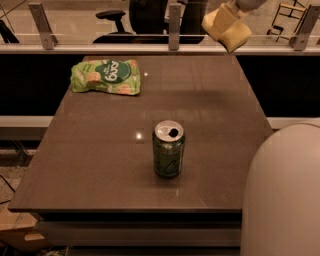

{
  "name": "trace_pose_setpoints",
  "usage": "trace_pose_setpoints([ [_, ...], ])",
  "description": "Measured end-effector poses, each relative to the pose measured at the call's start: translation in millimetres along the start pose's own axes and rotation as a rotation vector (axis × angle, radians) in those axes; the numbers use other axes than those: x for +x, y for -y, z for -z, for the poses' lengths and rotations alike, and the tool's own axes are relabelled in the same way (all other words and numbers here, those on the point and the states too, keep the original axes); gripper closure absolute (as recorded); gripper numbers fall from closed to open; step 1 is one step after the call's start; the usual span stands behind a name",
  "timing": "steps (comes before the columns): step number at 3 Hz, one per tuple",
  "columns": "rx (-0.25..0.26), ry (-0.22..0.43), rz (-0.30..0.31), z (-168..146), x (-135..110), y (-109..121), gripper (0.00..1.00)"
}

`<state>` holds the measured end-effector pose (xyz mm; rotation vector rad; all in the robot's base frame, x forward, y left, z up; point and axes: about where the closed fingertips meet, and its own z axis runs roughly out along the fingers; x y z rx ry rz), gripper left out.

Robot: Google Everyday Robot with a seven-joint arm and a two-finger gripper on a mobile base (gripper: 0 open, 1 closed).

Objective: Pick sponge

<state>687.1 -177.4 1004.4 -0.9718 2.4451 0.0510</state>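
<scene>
Sponge [235, 33] sits pinched in the pincer [223, 22], which is closed on it above the bench's [95, 155] far right corner, apparently lifted to complete the pick, well apart from the soda can [168, 150] and snack bag [106, 76].

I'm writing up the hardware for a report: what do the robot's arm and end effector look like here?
Little shows. The end effector, at the top right edge above the far right corner of the table, is pale off-white and rounded, cut off by the frame. A large smooth off-white shell, apparently part of the robot, fills the lower right. No cables or markings visible.
</scene>
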Motion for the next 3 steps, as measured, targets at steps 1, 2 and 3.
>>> trace_pose_setpoints([
  [1, 0.002, 0.018, 0.008, 7.7, -3.3, -0.9, 1.00],
  [2, 0.004, 0.026, 0.011, 10.9, -4.6, -1.3, 1.00],
  [3, 0.006, 0.032, 0.014, 13.7, -5.6, -1.5, 1.00],
])
